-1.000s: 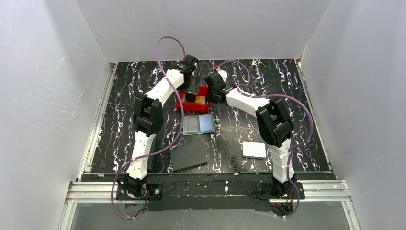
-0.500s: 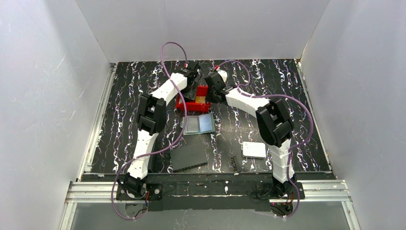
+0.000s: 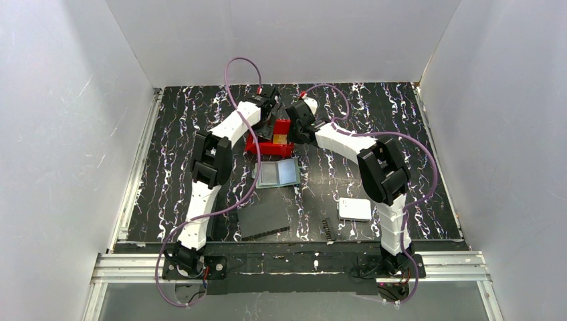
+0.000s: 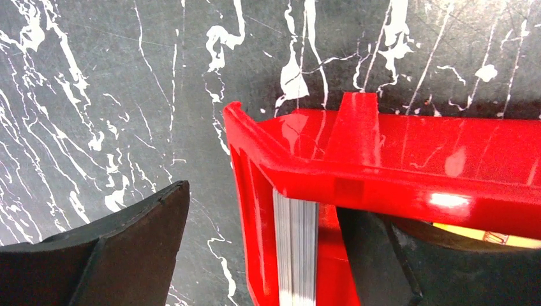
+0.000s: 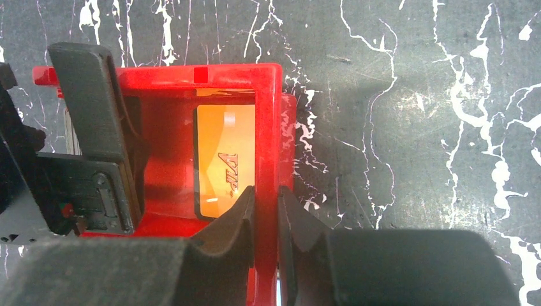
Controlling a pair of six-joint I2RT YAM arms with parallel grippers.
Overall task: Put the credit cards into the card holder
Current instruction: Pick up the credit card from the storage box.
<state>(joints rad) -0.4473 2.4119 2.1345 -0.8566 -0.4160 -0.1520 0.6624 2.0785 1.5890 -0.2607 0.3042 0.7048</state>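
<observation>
The bench (image 3: 374,114), black with white veins, carries everything. A flat black slab (image 3: 264,219) lies on it well back from both tools, toward the arm bases.

The red bin (image 3: 267,148) sits at the far middle of the bench, and both tools are at it.

The holder (image 3: 277,174) lies open and flat on the bench with its pale pockets up. It is just beside the bin on the side toward the bases, apart from both tools and touched by neither.

A white box (image 3: 354,209) rests well apart from both tools, on the right tool's side, near that arm's lower link.

The left tool (image 4: 281,204) has its fingers wide apart and straddles a corner of the bin. One finger hangs outside over bare bench, clear of the wall, and the other is down inside the bin. It holds nothing.

The right tool (image 5: 266,204) has its fingers drawn close on the bin's side wall, one inside and one outside, clamped on that wall.

The cards (image 4: 295,248) are in the bin. A pale stack stands on edge against the inside of the wall, between the left tool's fingers. An orange card (image 5: 223,159) lies on the bin's floor just beside the right tool's inner finger; I cannot tell whether they touch.
</observation>
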